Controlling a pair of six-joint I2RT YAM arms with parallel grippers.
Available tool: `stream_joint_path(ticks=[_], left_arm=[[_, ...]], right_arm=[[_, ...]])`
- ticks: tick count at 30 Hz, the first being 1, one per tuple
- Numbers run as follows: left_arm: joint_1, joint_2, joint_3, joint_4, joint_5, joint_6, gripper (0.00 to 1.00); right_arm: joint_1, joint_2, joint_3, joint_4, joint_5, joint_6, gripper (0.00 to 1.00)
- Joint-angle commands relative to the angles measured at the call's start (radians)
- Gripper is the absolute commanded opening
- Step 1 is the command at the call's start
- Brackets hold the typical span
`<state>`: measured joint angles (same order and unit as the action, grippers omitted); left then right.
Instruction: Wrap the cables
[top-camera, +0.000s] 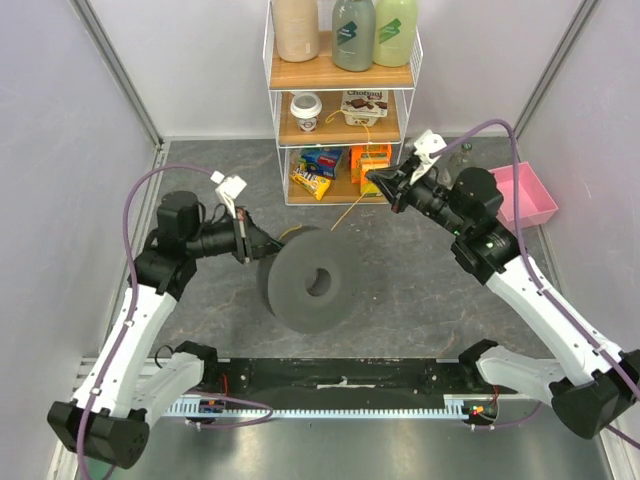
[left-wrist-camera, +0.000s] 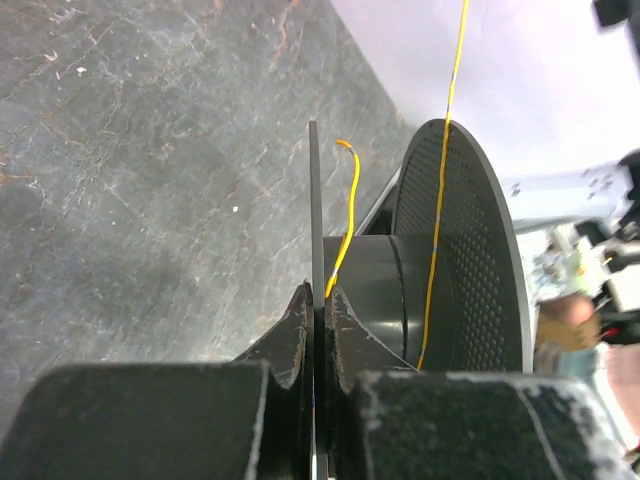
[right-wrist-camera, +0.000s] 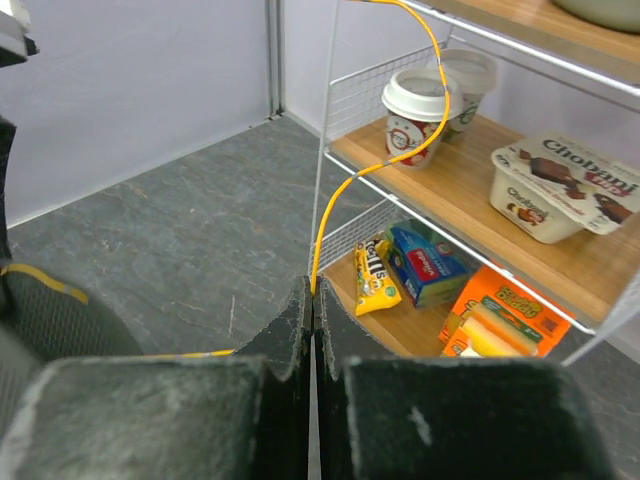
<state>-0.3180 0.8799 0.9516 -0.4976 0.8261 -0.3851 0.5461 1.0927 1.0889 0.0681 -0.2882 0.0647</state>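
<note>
Winding is in hand: the dark grey spool (top-camera: 310, 280), held up off the surface (top-camera: 220, 320), is pinched by its flange in the left tool (top-camera: 250, 240). The yellow cable (right-wrist-camera: 317, 232) is nipped in the right tool (top-camera: 378, 180) beside the shelf rack (top-camera: 340, 76). Next, it is judged, the line must be carried around the hub.

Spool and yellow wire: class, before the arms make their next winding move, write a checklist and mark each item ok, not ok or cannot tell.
1. Left gripper clamped on the spool rim: ok.
2. Right gripper pinching the yellow wire: ok.
3. Wire runs unbroken from right gripper to spool: ok.
4. Turns lying on the hub: not ok, it looks nearly bare.
5. Loose wire clear of the shelf rack: not ok, it loops past a cup there.
6. Wire tension: cannot tell.
</note>
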Motion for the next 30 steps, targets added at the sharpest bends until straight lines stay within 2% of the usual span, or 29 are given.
stream_joint_path(ticks=[1,5,8,12,15,19,25,30], left_arm=[[0.167,0.024,-0.03,0.111,0.318,-0.277,0.02],[0.247,0.031,-0.108,0.426,0.381,-0.599,0.01],[0.246,0.044,-0.111,0.542,0.404,-0.658,0.02],[0.249,0.039,-0.126,0.631,0.444,-0.722,0.02],[0.278,0.05,-0.119,0.631,0.429,-0.788,0.02],[0.382,0.093,-0.065,0.623,0.372,-0.873,0.02],[0.415,0.14,0.047,0.377,0.208,-0.87,0.02],[0.415,0.154,0.104,0.235,0.133,-0.865,0.02]], right_arm=[[-0.077,-0.074,-0.021,0.026,0.003,-0.011,0.0],[-0.078,-0.114,-0.086,0.035,-0.077,0.041,0.0],[-0.078,-0.108,-0.118,0.044,-0.126,0.104,0.0],[-0.078,-0.076,-0.139,0.079,-0.105,0.155,0.0],[-0.078,-0.071,-0.153,0.104,-0.104,0.165,0.0],[-0.08,-0.112,-0.188,0.124,-0.126,0.202,0.0],[-0.038,-0.146,-0.193,0.141,-0.169,0.244,0.0],[0.089,-0.136,-0.202,0.107,-0.151,0.176,0.0]])
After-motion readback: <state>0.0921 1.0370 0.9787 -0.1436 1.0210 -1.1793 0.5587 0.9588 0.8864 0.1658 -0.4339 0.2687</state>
